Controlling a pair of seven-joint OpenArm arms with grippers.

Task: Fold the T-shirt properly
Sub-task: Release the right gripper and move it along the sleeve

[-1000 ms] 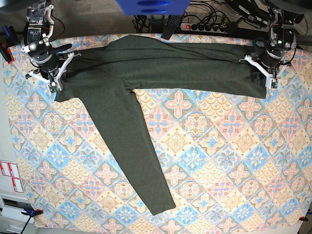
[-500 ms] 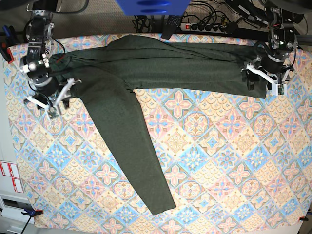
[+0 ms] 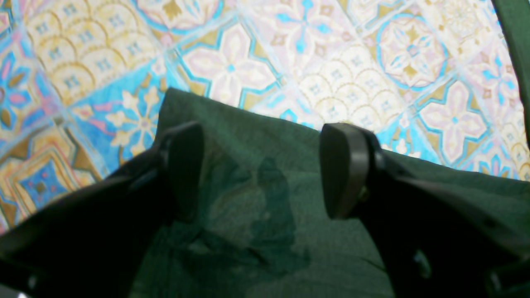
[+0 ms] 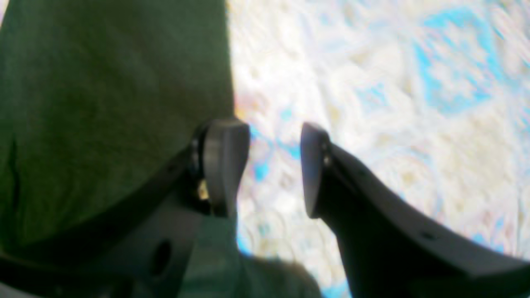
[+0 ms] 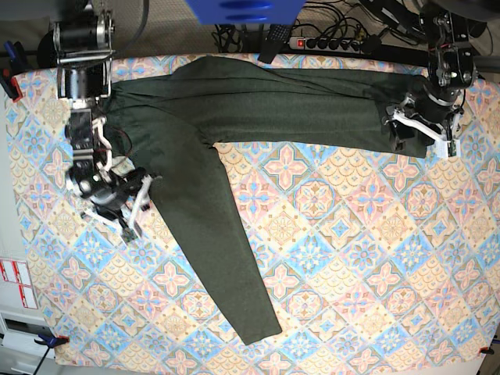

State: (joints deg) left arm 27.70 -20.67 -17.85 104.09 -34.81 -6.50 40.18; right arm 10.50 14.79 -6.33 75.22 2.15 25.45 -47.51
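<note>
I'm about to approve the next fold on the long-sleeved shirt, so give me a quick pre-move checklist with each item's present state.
1. Left gripper open: ok, jaws wide apart above a corner of the olive-green shirt.
2. Right gripper empty: ok, only the patterned tablecloth shows between its jaws.
3. Right gripper beside the shirt's edge: ok.
4. Sleeve lying flat: ok, stretched diagonally toward the table's near edge.
5. Body folded into a smooth band: cannot tell, some creases near the right arm's end.
</note>
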